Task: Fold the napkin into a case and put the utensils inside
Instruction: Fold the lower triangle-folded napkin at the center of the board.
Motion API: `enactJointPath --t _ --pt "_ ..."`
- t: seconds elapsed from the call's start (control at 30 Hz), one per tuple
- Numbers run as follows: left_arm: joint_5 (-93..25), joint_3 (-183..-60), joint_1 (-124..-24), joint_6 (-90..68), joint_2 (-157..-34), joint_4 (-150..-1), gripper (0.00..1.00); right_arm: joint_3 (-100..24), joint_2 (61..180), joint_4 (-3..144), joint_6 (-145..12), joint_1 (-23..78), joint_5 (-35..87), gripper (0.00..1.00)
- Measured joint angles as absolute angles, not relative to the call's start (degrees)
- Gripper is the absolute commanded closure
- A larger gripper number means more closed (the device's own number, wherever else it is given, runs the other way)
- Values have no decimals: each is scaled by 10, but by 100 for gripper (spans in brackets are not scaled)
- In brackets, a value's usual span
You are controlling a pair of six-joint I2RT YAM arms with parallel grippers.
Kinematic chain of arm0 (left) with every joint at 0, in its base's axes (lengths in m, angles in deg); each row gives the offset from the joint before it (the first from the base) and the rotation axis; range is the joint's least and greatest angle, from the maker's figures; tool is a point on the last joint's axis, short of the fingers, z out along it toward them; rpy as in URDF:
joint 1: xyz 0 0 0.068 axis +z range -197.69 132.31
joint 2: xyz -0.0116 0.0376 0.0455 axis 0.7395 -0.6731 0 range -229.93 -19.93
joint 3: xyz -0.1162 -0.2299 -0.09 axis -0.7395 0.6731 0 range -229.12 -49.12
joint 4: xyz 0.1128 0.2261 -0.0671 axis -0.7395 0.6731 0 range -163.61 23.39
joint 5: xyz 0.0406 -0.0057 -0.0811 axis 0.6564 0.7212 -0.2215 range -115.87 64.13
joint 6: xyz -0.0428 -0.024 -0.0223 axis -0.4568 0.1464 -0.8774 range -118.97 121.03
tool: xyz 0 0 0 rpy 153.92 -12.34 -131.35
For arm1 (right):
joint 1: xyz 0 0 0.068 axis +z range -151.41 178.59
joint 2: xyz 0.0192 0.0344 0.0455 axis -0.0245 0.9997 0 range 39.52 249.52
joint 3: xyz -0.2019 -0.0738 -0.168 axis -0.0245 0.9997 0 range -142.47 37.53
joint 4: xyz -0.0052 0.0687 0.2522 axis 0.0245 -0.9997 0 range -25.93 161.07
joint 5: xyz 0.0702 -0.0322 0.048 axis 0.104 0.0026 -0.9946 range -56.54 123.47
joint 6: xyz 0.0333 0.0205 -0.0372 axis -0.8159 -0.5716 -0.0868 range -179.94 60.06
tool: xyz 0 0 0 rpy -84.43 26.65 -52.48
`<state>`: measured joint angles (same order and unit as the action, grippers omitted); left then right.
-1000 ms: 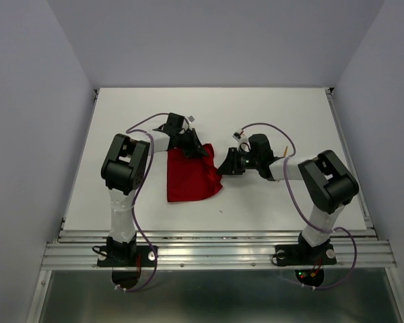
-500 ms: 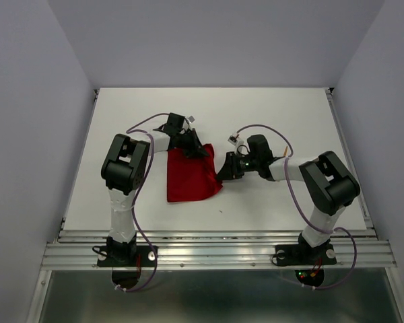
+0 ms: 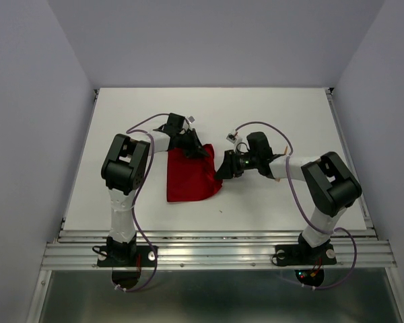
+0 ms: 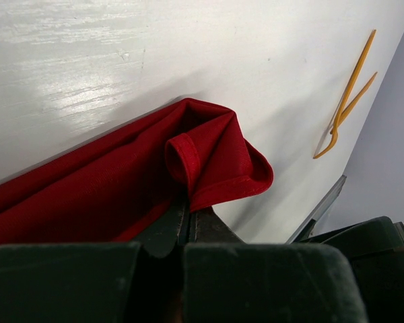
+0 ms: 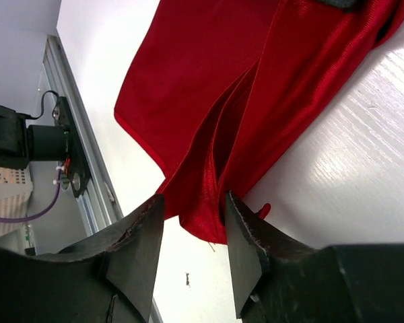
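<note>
The red napkin (image 3: 188,180) lies folded and rumpled on the white table, left of centre. My left gripper (image 4: 188,210) is shut on the napkin's (image 4: 108,188) far corner, which curls up into a small fold beyond the fingertips. My right gripper (image 5: 194,199) stands open at the napkin's (image 5: 256,87) near right corner. A pinched ridge of cloth lies between the jaws, reaching across to both fingers. In the top view the right gripper (image 3: 222,172) sits at the cloth's right edge. Two thin orange utensils (image 4: 347,94) lie crossed on the table, away from the cloth.
White table (image 3: 256,111) with grey walls on three sides. A metal rail (image 3: 215,250) runs along the near edge by the arm bases. A small dark speck (image 3: 221,212) lies in front of the napkin.
My right gripper has shifted slightly at the napkin's edge and its jaws have widened. The left gripper and the napkin's far corner have not moved.
</note>
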<state>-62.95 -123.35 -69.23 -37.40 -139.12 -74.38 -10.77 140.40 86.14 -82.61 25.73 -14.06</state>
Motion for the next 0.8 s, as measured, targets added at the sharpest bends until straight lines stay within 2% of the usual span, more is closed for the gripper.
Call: enactJointPath --t 0.03,0.13,0.17,0.27,0.53,0.8 --pt "-630 -1234 -692 -374 -1391 -744 100 -108 1404 860 -826 257 -140 53" --pt "-630 -1234 -691 -374 -1391 -745 100 -109 1405 850 -823 257 -142 38" --pt "-629 -1234 -691 -374 -1391 -745 100 -112 1408 845 -819 257 -143 37" --pt "-630 -1233 -690 -374 -1391 -746 100 -120 1419 839 -812 257 -143 29" --pt "-629 -1233 -690 -374 -1391 -747 100 -130 1448 829 -799 257 -138 28" --pt "-630 -1230 -690 -376 -1396 -748 100 -132 1446 791 -772 257 -140 39"
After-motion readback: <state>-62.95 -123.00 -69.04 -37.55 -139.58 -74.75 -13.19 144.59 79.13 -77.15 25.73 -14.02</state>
